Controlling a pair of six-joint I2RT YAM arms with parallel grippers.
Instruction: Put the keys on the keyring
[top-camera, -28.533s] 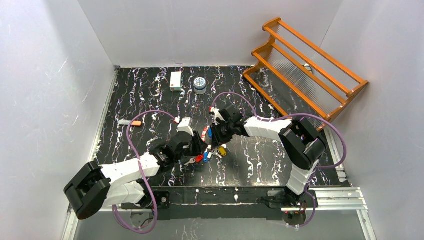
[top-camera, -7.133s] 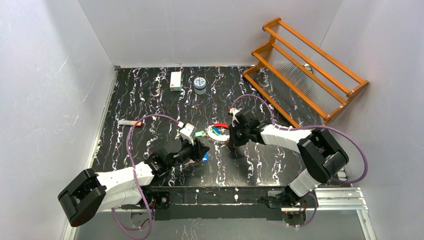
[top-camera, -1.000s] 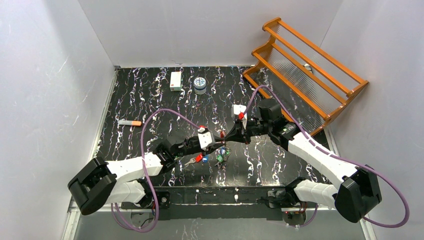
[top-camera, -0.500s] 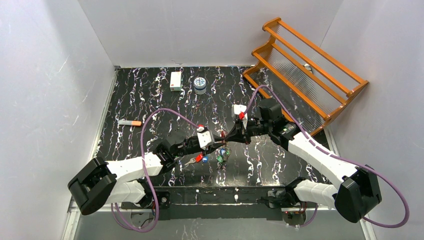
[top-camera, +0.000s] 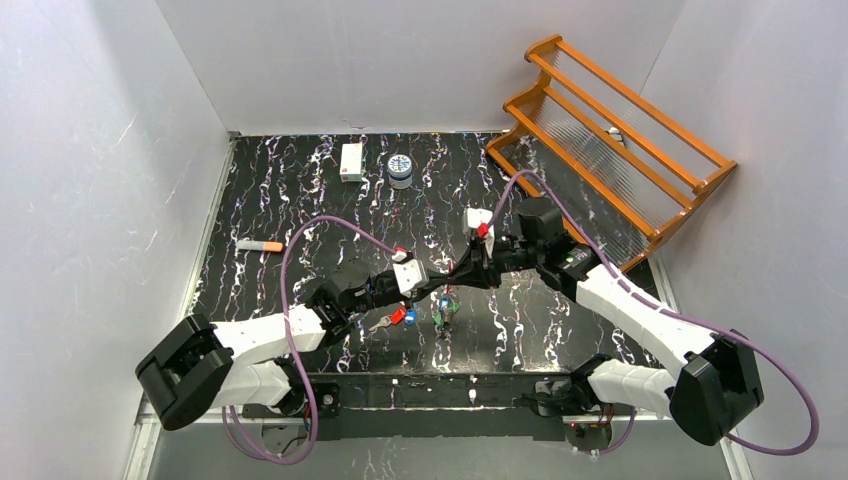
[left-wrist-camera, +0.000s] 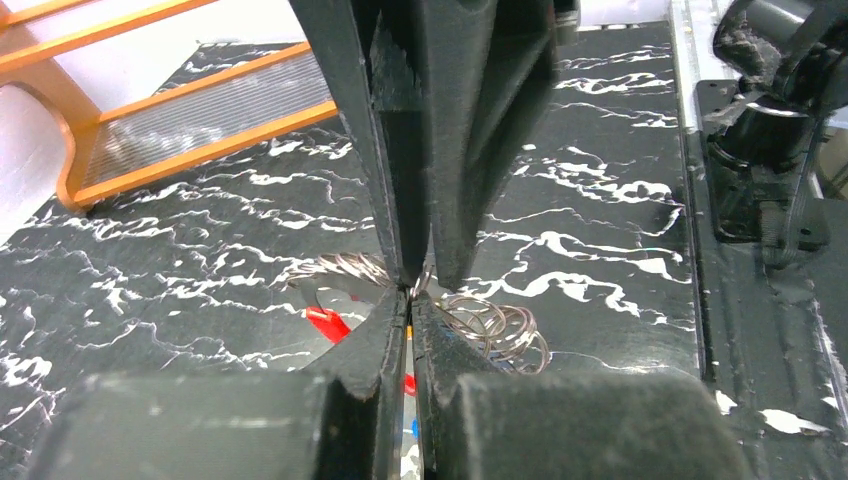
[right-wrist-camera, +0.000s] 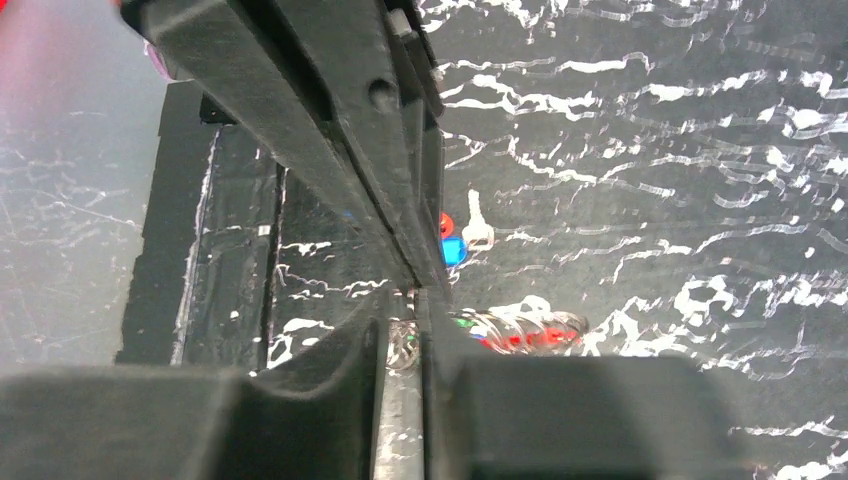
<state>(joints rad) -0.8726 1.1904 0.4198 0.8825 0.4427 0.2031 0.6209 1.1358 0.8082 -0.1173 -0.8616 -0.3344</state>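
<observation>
My left gripper (top-camera: 428, 285) and right gripper (top-camera: 453, 279) meet tip to tip above the middle of the black marbled table. Only the left is shut on the thin silver keyring (left-wrist-camera: 488, 325), whose coiled wire loops spread beside the fingertips. A bunch of keys with green, blue and red caps (top-camera: 441, 312) hangs below it. In the right wrist view the ring (right-wrist-camera: 403, 342) sits between my fingers, with the capped bunch (right-wrist-camera: 520, 330) beside them. Loose keys lie on the table: a red-capped one (top-camera: 397, 316), a blue-capped one (top-camera: 410, 317) and a bare silver one (top-camera: 379, 323), also in the right wrist view (right-wrist-camera: 476, 232).
An orange wooden rack (top-camera: 610, 130) leans at the back right. A white box (top-camera: 351, 161) and a round tin (top-camera: 400, 170) stand at the back. An orange-tipped tube (top-camera: 262, 245) lies at the left. White walls enclose the table.
Over the last second my left wrist has shifted slightly up and left. Both grippers stay together at the ring and the bunch still hangs below it.
</observation>
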